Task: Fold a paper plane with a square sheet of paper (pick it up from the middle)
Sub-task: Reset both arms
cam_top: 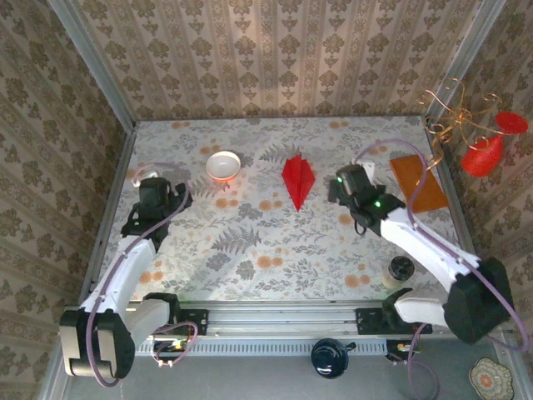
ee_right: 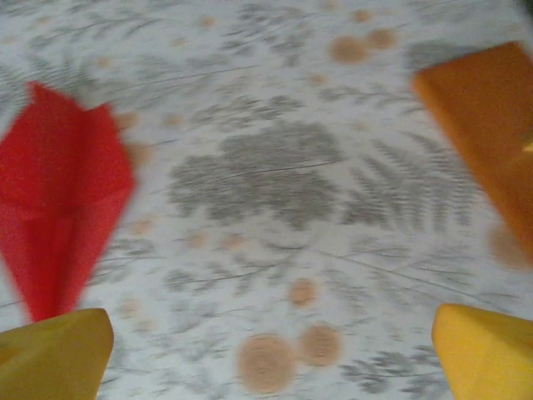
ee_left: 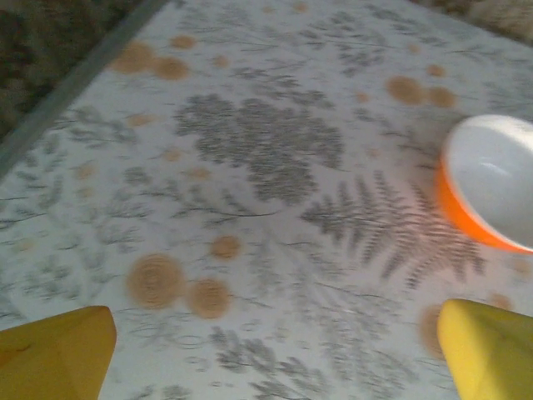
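The square sheet of paper lies folded into a bright red paper plane point(cam_top: 297, 179) on the floral tablecloth, at the middle back, its sharp point toward the near edge. In the right wrist view the paper plane point(ee_right: 60, 192) is at the left, flat on the cloth. My right gripper point(cam_top: 342, 178) hovers just right of it, apart from it; its yellow fingers point(ee_right: 58, 354) stand wide and the right gripper point(ee_right: 273, 354) is open and empty. My left gripper point(cam_top: 169, 188) is over the left side of the table; the left gripper point(ee_left: 279, 354) is open, with bare cloth between its fingers point(ee_left: 54, 354).
A white bowl with an orange outside point(cam_top: 223, 165) point(ee_left: 491, 187) stands left of the plane. An orange-brown board point(cam_top: 418, 183) point(ee_right: 487, 125) lies at the right. A copper wire stand with red cones point(cam_top: 479, 137) is at the back right corner. A small cup point(cam_top: 400, 270) sits near the right arm's base.
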